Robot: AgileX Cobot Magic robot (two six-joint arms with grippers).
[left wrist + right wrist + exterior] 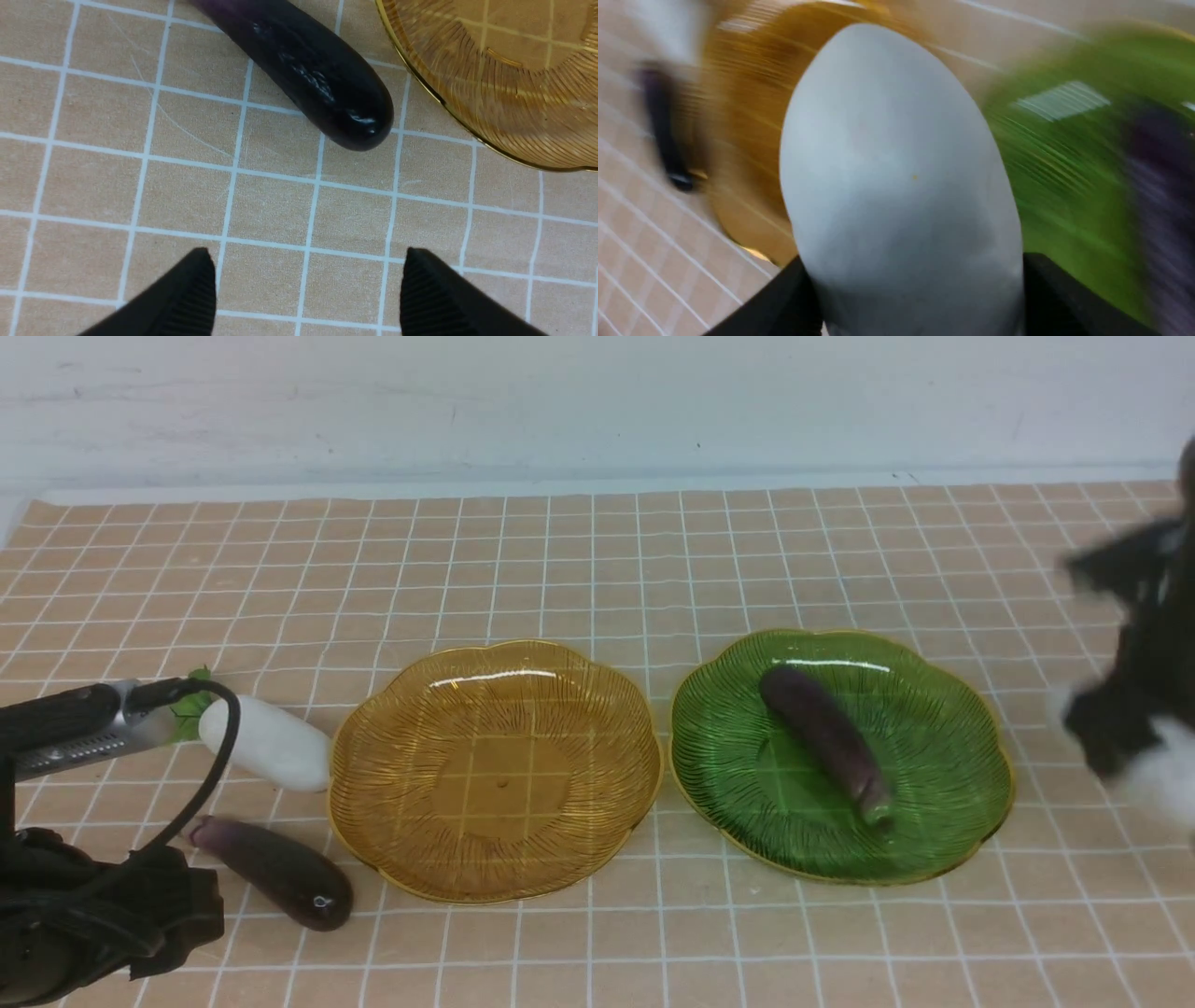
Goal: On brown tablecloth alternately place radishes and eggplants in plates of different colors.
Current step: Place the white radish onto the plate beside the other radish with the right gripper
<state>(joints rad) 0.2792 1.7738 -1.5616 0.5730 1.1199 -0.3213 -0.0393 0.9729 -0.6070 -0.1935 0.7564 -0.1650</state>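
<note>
While the left gripper [306, 254] is being held open beside the amber plate [495, 775], a radish [896, 163] is being gripped by the right gripper [920, 284] right of it.

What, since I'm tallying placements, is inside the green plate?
One purple eggplant lies slanted across the middle of the green plate, with nothing else in it. The grid of the brown tablecloth shows through the glass. The spot directly under the eggplant is covered.
</note>
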